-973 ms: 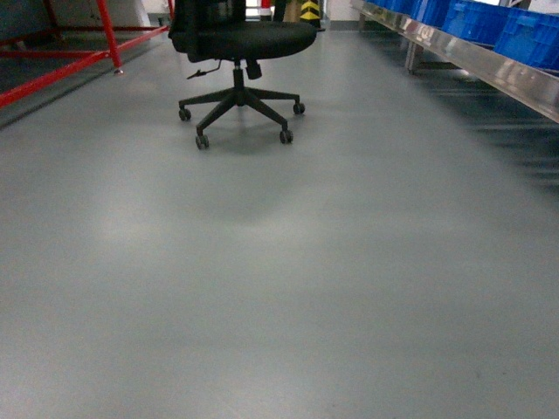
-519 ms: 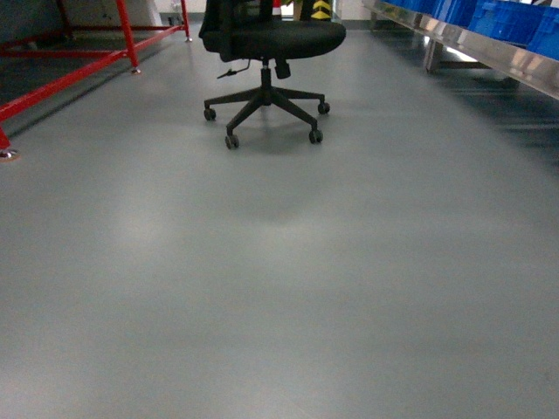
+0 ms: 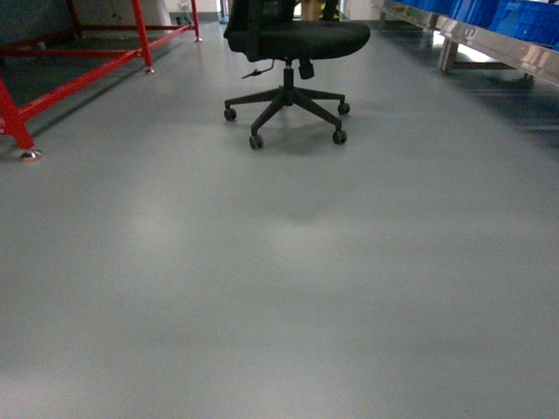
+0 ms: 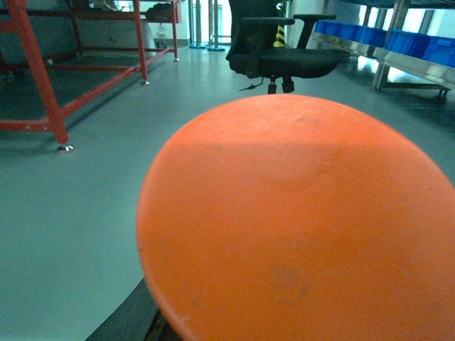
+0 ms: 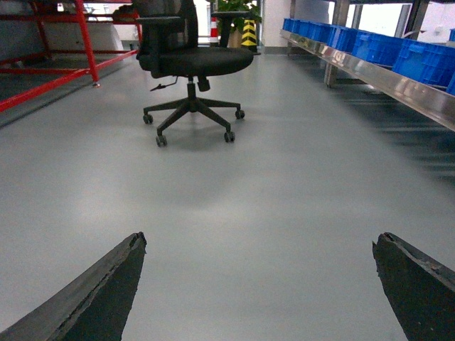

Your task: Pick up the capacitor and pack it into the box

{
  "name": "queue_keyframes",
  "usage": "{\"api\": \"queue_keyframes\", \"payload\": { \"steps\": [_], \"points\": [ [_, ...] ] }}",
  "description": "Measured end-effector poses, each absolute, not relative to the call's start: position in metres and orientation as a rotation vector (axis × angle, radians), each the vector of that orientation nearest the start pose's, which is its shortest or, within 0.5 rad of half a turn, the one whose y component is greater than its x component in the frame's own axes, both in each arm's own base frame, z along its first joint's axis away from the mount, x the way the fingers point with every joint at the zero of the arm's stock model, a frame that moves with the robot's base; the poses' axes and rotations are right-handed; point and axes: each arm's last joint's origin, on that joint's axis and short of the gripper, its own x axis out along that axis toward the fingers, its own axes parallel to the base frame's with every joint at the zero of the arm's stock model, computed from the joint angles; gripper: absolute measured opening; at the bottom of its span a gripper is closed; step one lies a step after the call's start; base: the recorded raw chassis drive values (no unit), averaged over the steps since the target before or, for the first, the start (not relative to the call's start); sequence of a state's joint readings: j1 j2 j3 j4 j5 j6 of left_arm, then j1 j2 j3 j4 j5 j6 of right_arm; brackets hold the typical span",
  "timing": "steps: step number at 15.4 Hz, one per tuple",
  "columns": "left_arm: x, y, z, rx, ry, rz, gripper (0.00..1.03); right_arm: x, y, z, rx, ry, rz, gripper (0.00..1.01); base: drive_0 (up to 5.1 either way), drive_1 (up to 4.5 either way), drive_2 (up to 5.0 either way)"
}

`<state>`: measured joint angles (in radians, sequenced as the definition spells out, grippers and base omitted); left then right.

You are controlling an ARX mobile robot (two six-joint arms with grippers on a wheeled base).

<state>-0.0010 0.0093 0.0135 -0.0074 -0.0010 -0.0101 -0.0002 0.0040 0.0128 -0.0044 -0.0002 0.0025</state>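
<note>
One orange-red capacitor (image 4: pixel 298 220) fills most of the left wrist view, a round face close to the lens that covers the left gripper, so whether those fingers grip it cannot be told. A dark sliver (image 4: pixel 135 323) shows under its lower left edge. The right gripper (image 5: pixel 259 284) hangs over the grey floor (image 3: pixel 279 288), its two dark fingers (image 5: pixel 99 298) spread wide with nothing between them. Ahead stands a black office chair (image 3: pixel 293 52), with a red frame (image 3: pixel 79 78) to its left and blue bins (image 5: pixel 384 46) on a steel rack (image 5: pixel 398 82) to its right.

Grey floor (image 3: pixel 279 288), black office chair (image 3: pixel 293 39), red frame (image 3: pixel 79 78)
</note>
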Motion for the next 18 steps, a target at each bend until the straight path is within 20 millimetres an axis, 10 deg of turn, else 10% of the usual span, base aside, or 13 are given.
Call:
{"api": "queue_keyframes", "payload": {
  "steps": [18],
  "points": [
    [0.0975, -0.0001, 0.167, -0.01, 0.0, 0.0, 0.44, 0.0972, 0.0, 0.1672, 0.002, -0.005, 0.0, 0.98, -5.0, 2.45, 2.5]
  ]
}}
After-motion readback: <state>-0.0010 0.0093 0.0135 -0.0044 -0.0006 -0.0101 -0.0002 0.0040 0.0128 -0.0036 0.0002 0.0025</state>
